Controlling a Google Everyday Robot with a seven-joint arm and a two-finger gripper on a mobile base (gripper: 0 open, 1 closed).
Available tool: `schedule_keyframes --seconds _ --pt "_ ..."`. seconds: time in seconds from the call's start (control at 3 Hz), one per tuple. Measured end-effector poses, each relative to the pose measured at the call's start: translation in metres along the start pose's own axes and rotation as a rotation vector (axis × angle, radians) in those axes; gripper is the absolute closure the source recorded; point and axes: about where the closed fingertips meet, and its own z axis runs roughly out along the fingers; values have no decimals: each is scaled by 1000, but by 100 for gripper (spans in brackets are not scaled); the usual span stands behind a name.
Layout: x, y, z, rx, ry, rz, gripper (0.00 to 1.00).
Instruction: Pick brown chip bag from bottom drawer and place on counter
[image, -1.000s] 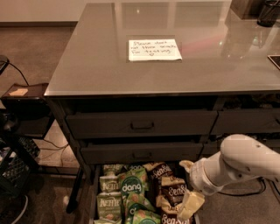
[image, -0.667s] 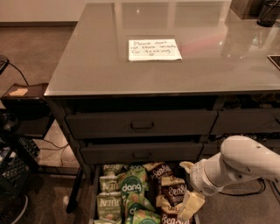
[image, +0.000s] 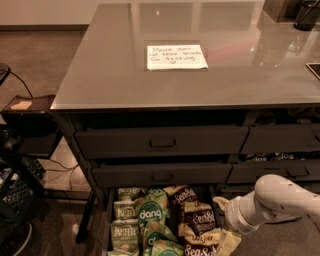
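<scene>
The bottom drawer (image: 108, 220) is pulled open and packed with snack bags. Three brown chip bags lie in its right half: one at the back (image: 181, 195), one in the middle (image: 201, 220) and one at the front (image: 197, 248). My gripper (image: 224, 223) on the white arm (image: 280, 197) reaches in from the right. It is open, with cream fingers (image: 220, 202) spread at the drawer's right side just beside the middle brown bag, and holds nothing. The glossy grey counter (image: 115, 75) above carries a white handwritten note (image: 176, 56).
Green "dang" bags (image: 150, 212) and pale "Kettle" bags (image: 125, 234) fill the drawer's left half. Two shallower shut drawers (image: 162, 142) sit above. A dark side table (image: 25, 107) and black crate (image: 15, 195) stand at the left. A dark object (image: 306, 14) stands on the counter's far right.
The gripper and arm have shifted slightly down and to the right beside the brown bags. The bags have not moved.
</scene>
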Motion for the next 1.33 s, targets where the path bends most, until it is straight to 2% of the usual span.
schedule_keyframes --seconds 0.33,0.67,1.33 --pt "39 -15 41 4 -16 -18 0" --pt "72 -18 86 -18 -27 4 0" --pt "107 -3 152 -84 -20 24 0"
